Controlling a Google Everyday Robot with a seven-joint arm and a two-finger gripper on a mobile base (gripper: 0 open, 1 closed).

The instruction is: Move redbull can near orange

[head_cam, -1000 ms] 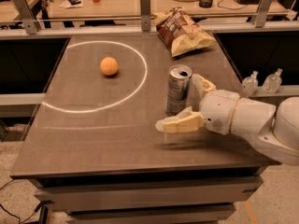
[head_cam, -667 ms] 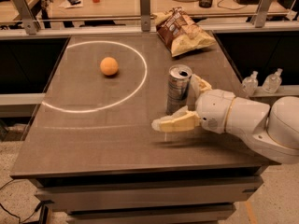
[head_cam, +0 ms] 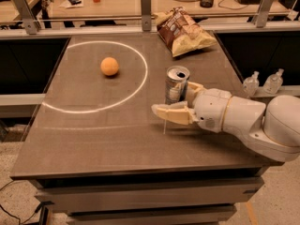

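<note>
The redbull can (head_cam: pixel 176 84) stands upright on the dark table (head_cam: pixel 93 130), right of the middle, just outside a white circle. The orange (head_cam: pixel 109 66) lies inside that circle, to the can's upper left and well apart from it. My gripper (head_cam: pixel 172 98) reaches in from the right at table height. It is open, with the can between its fingers. The near finger (head_cam: pixel 171 113) lies in front of the can's base. The far finger (head_cam: pixel 194 87) shows behind the can on the right. The can's lower right side is hidden by the gripper.
A brown-and-yellow chip bag (head_cam: pixel 185 32) lies at the table's far right. A white circle line (head_cam: pixel 140 83) is drawn on the left half of the table. Two small bottles (head_cam: pixel 262 82) stand beyond the right edge. A rail and desk run behind.
My gripper has moved slightly farther in, bringing the near finger closer to the can's base. The can has shifted slightly left; the orange has not moved.
</note>
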